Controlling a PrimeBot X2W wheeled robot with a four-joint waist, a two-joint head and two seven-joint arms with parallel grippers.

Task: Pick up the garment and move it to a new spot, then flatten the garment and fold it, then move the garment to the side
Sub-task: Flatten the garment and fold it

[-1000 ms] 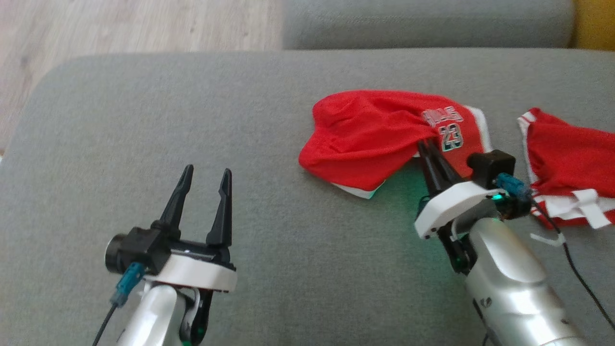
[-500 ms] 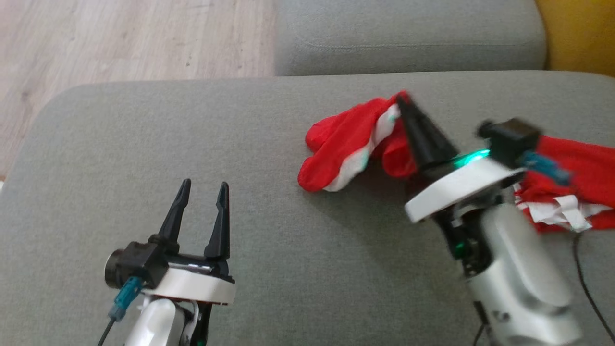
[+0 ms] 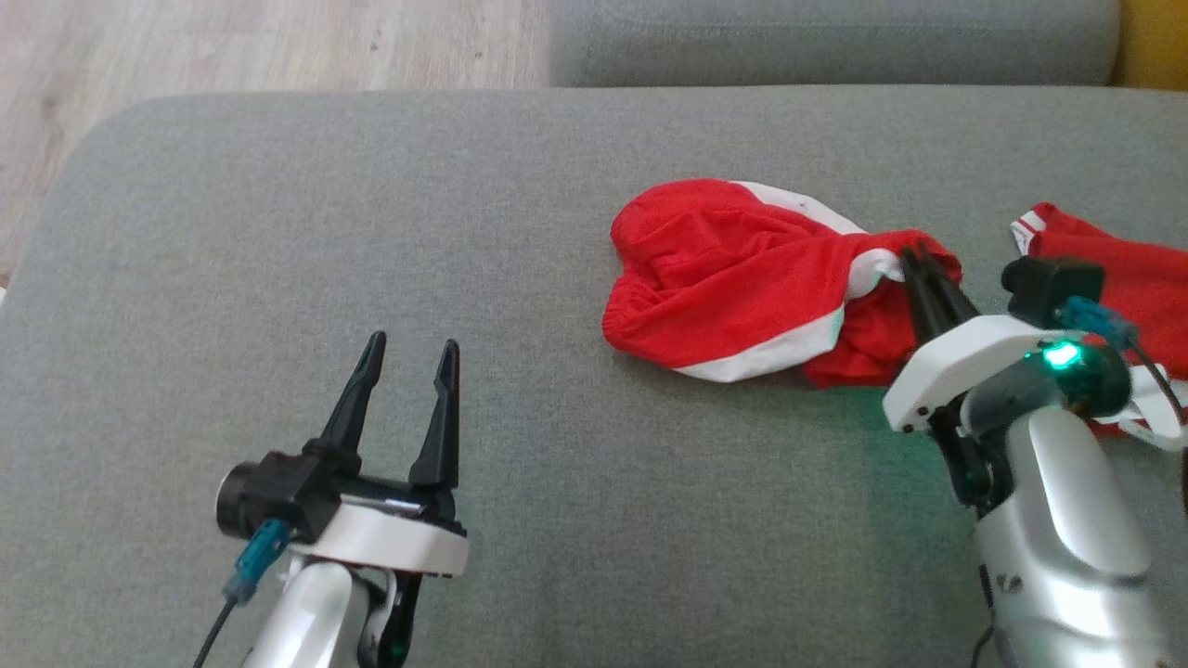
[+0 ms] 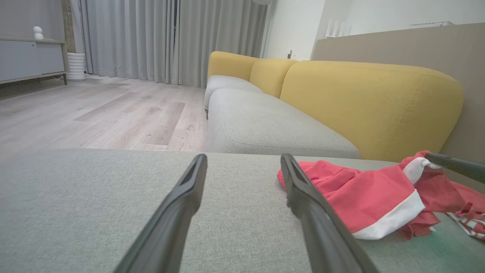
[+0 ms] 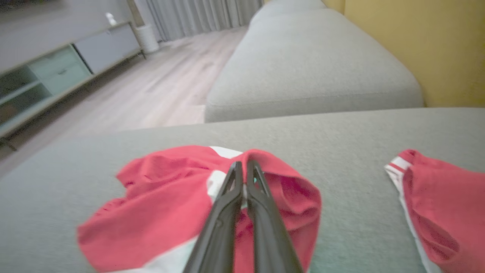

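Observation:
A red garment (image 3: 733, 278) with white trim lies bunched right of centre on the grey cushion (image 3: 371, 232). My right gripper (image 3: 917, 256) is shut on a raised fold at the garment's right end. The right wrist view shows those shut fingers (image 5: 242, 165) pinching red and white cloth, with the garment (image 5: 159, 204) spreading down to the left. My left gripper (image 3: 410, 347) stands open over bare cushion at the lower left, well apart from the cloth. Between its spread fingers (image 4: 244, 156) is nothing, and the garment (image 4: 363, 197) lies to their right.
Another red piece of clothing (image 3: 1114, 264) with white trim lies at the right edge, behind my right wrist, and also appears as red cloth (image 5: 435, 197). A second grey seat (image 3: 835, 42) and a yellow backrest (image 4: 360, 98) are beyond. Wooden floor (image 3: 232, 46) lies off the cushion's far left.
My right gripper lifted the garment's fold, then carried it down and to the right. The cloth turned over, so the printed number no longer shows. The head camera also shifted. The left arm stayed put.

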